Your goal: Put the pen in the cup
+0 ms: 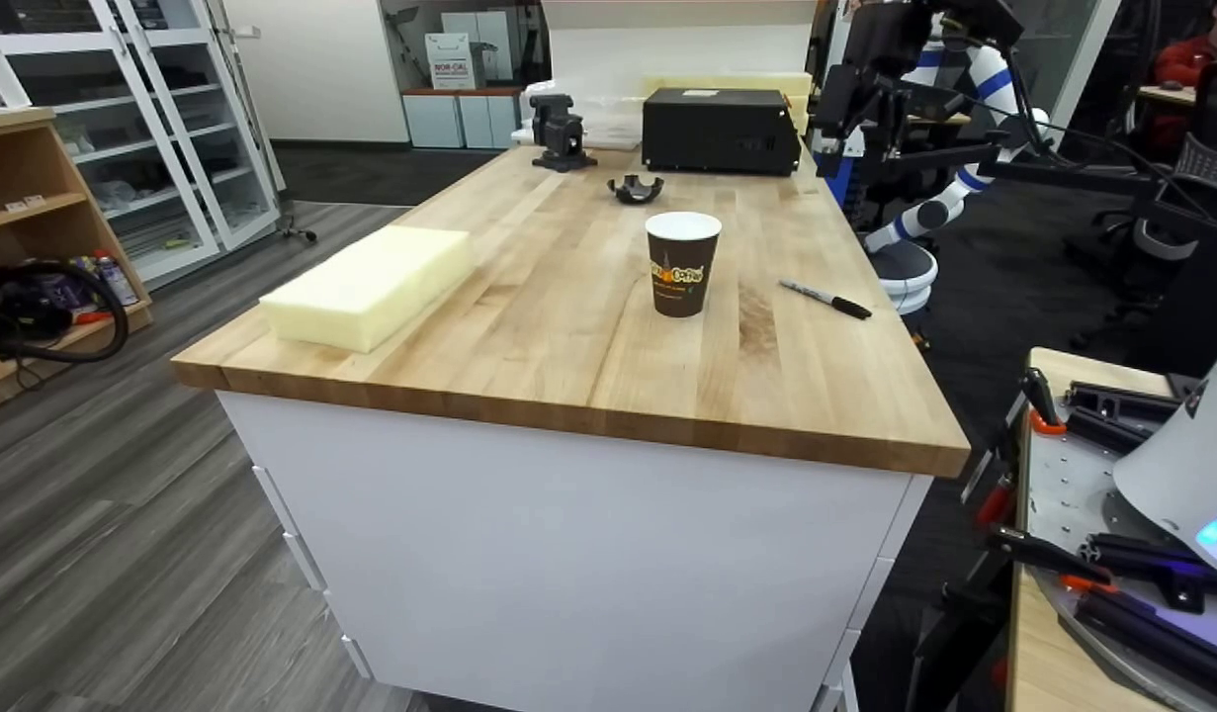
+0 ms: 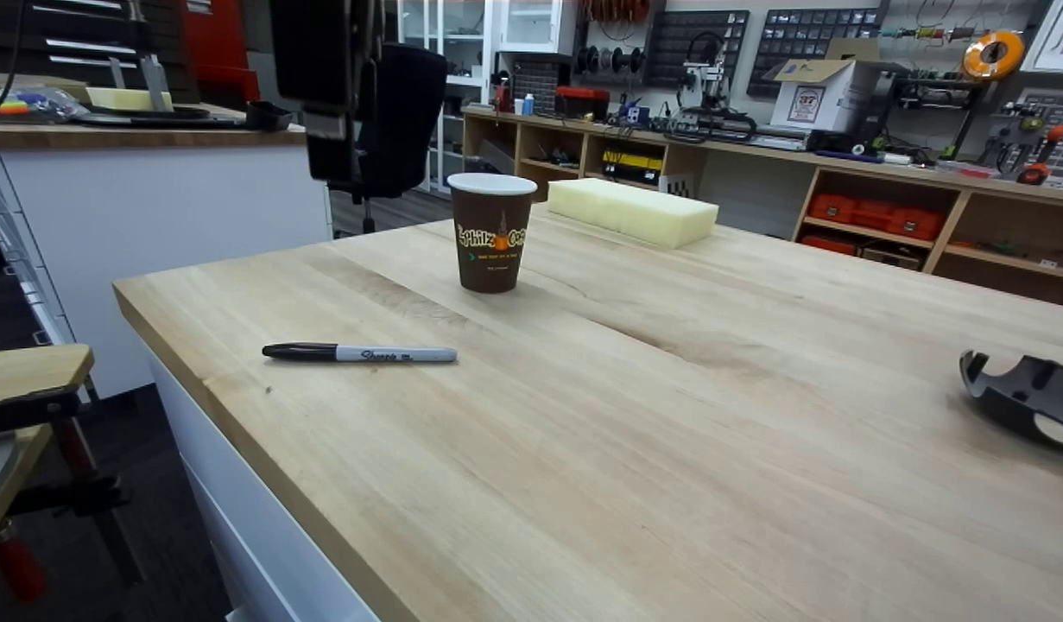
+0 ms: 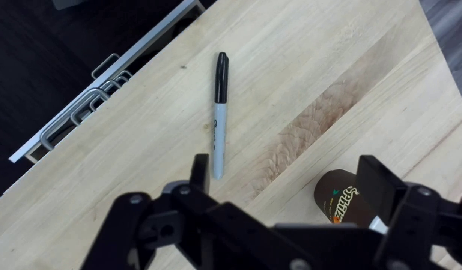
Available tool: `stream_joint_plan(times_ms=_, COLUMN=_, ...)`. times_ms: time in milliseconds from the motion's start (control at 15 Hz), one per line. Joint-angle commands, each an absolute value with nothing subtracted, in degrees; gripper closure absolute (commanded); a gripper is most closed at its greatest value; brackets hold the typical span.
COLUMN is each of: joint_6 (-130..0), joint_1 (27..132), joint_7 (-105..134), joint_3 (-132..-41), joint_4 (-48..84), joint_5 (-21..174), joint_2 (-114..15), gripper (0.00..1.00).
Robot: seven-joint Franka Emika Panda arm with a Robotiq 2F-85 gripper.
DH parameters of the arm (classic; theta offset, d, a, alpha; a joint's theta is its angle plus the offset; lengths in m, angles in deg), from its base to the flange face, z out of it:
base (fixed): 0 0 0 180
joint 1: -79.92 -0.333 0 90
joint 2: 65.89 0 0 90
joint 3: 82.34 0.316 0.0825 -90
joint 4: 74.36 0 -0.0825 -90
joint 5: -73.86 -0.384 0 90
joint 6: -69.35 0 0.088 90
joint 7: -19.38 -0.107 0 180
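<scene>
The pen, a marker with a black cap and grey body, lies flat on the wooden table near its edge in both exterior views and the wrist view. The dark brown paper cup stands upright on the table, apart from the pen, in both exterior views. In the wrist view the cup is partly hidden by a finger. My gripper is open, with nothing between its fingers, above the table. The gripper shows high up in an exterior view and partly, cut off, in an exterior view.
A pale yellow foam block lies on the table beyond the cup from the pen. A black curved part, a black box and a black vise-like device also stand on the table.
</scene>
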State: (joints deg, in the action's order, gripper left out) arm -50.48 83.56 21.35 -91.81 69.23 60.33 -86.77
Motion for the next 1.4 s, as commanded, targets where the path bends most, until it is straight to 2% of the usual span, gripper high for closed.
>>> stream_joint_plan(times_ms=0, joint_6=-52.76, joint_1=83.48, joint_7=22.68, joint_3=-92.04, joint_4=67.58, joint_5=55.88, joint_2=-80.12, gripper=0.0)
stream_joint_plan(times_ms=1333, joint_6=-67.33, joint_1=83.97, joint_7=18.87, joint_3=-88.81, joint_4=74.27, joint_5=58.19, joint_2=-74.03, gripper=0.0)
